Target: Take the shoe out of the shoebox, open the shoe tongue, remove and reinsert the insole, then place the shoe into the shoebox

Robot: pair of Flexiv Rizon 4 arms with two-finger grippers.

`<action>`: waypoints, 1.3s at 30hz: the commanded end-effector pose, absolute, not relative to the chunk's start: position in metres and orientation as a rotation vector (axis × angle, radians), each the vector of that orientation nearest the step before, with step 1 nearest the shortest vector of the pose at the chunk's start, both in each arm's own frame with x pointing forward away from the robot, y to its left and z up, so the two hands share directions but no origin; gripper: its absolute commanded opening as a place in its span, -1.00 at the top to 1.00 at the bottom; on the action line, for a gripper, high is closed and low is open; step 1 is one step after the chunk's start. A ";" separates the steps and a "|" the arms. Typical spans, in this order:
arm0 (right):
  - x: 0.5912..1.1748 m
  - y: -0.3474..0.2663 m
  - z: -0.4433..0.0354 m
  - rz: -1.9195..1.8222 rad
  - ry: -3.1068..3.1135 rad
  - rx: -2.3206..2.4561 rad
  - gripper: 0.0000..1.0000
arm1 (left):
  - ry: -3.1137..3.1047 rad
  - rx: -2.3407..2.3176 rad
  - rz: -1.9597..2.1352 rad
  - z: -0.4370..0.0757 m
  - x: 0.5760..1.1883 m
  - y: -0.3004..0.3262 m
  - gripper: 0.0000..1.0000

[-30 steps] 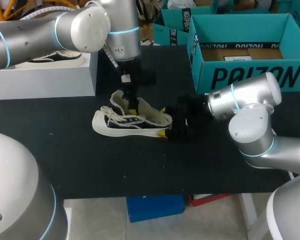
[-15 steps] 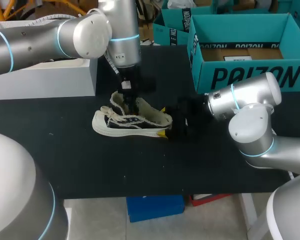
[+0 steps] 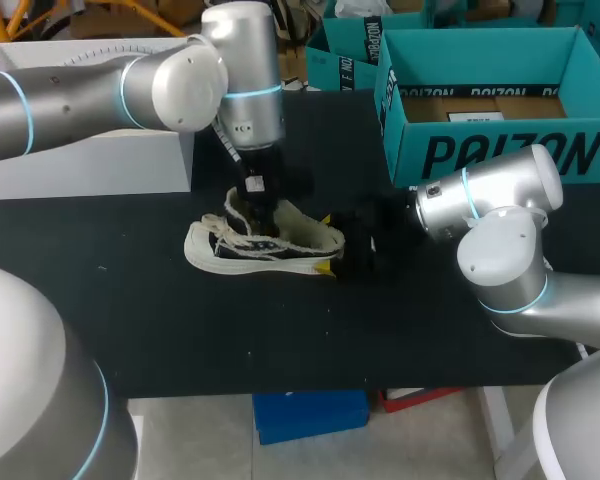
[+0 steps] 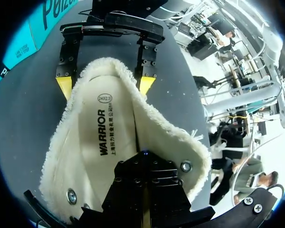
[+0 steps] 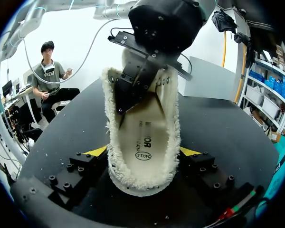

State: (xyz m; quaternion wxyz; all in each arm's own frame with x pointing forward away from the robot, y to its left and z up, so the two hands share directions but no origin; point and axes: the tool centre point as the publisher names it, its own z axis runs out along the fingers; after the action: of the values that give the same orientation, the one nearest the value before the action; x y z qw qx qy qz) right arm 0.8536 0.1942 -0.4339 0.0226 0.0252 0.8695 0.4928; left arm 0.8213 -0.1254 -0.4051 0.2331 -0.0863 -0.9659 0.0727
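Note:
A black-and-white shoe (image 3: 265, 245) with a fleecy lining lies on its sole in the middle of the black table, toe to the left. My left gripper (image 3: 261, 212) points down into its opening, shut. In the left wrist view its black fingers (image 4: 145, 185) rest on the cream insole (image 4: 104, 133) inside the shoe. My right gripper (image 3: 332, 245) stands wide around the heel, and its yellow fingertips (image 4: 64, 88) press the heel from both sides. The right wrist view shows the heel (image 5: 142, 180) between those fingers and the left gripper (image 5: 119, 109) dipping into the shoe. The teal shoebox (image 3: 490, 150) stands open at the back right.
A white box (image 3: 90, 160) stands at the back left under my left arm. A second teal box (image 3: 345, 60) sits behind the table's far edge. The front half of the table (image 3: 280, 330) is bare black cloth.
My left gripper has come down, deeper into the shoe's opening. The shoe and my right arm have stayed where they were.

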 end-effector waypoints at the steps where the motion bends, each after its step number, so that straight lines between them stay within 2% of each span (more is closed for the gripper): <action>1: 0.855 0.196 -0.437 1.523 2.694 0.081 1.00 | -2.681 -0.233 0.176 -0.410 0.815 -0.129 1.00; 14: 0.855 0.196 -0.437 1.523 2.694 0.081 1.00 | -2.727 -0.170 0.136 -0.423 0.815 -0.127 0.98; 16: 0.855 0.196 -0.437 1.523 2.694 0.081 1.00 | -2.726 -0.165 0.140 -0.423 0.816 -0.127 0.38; 18: 0.855 0.196 -0.437 1.523 2.694 0.081 1.00 | -2.729 -0.162 0.144 -0.423 0.817 -0.126 0.30; 25: 0.855 0.196 -0.437 1.523 2.694 0.081 1.00 | -2.767 -0.145 0.145 -0.421 0.819 -0.125 0.27; 39: 0.855 0.196 -0.437 1.523 2.694 0.081 1.00 | -3.046 -0.009 0.014 -0.437 0.815 -0.120 0.33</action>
State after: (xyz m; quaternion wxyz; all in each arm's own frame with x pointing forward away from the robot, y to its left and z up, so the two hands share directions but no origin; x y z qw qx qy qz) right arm 0.8532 0.1948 -0.4340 0.0224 0.0247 0.8695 0.4928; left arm 0.8320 -0.1238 -0.4228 0.1099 -0.0087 -0.9938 0.0109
